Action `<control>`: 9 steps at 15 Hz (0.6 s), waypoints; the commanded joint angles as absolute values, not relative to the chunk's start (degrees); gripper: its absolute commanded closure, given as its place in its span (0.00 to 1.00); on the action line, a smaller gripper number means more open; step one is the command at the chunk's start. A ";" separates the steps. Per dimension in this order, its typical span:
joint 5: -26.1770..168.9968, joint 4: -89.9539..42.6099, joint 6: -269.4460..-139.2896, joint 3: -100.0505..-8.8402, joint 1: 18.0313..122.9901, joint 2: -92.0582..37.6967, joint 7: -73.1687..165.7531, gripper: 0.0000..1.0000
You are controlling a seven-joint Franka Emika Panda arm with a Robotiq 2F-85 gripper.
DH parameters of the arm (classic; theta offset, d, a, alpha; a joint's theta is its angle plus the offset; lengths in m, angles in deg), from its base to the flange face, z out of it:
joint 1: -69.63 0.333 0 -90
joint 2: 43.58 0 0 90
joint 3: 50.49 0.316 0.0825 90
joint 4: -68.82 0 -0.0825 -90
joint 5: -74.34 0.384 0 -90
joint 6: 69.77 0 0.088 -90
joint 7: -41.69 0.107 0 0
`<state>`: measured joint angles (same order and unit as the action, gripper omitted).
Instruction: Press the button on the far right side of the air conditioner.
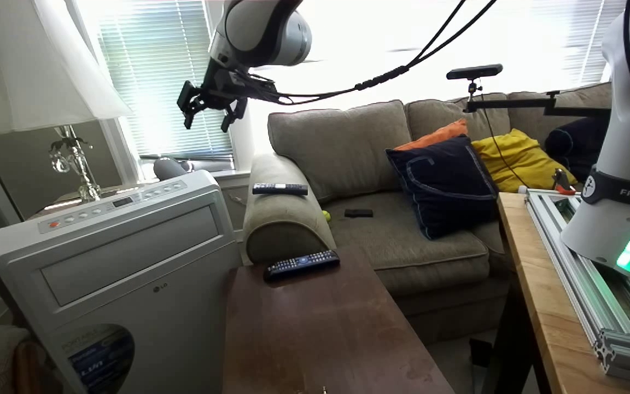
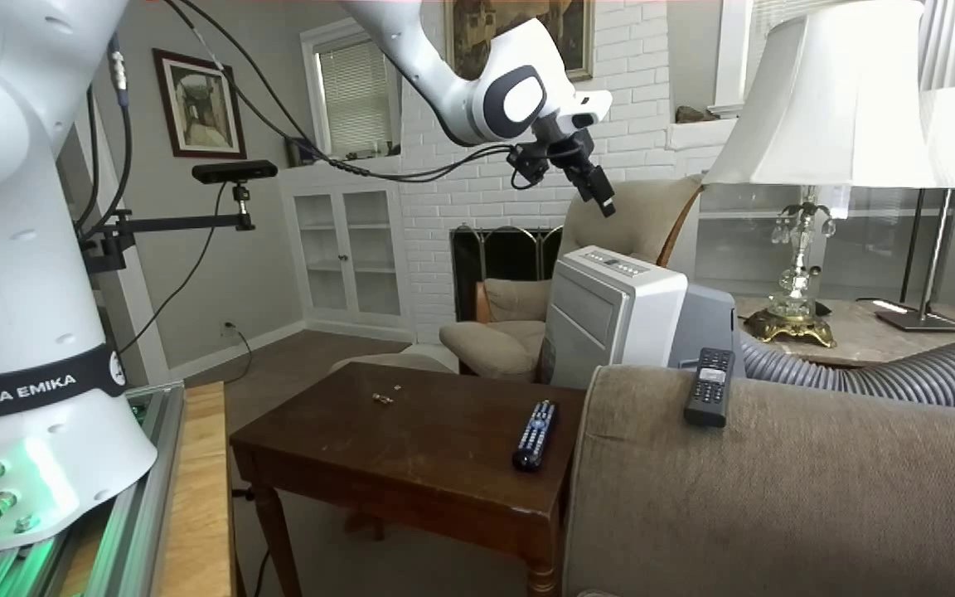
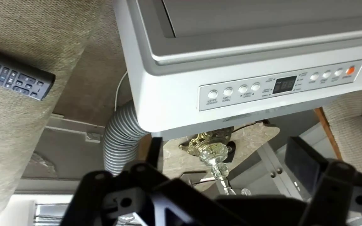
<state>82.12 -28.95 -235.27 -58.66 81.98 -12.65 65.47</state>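
Lower left in an exterior view we have the LG portable air conditioner; upper left, our pincer, spread and empty. The Energy Saver button, mid wrist view, likely our target, is untouched: the press seemingly remains.

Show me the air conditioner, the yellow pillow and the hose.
Air conditioner [image 1: 132, 254]: in an exterior view, inset front panel.
Yellow pillow [image 1: 531, 158]: in an exterior view, front face.
Hose [image 3: 122, 138]: in the wrist view, ribbed wall.
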 commanded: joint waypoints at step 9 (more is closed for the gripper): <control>80.92 -4.15 -236.35 -67.45 87.89 7.88 79.43 0.84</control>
<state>82.12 -13.58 -236.46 -64.99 87.26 1.00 75.35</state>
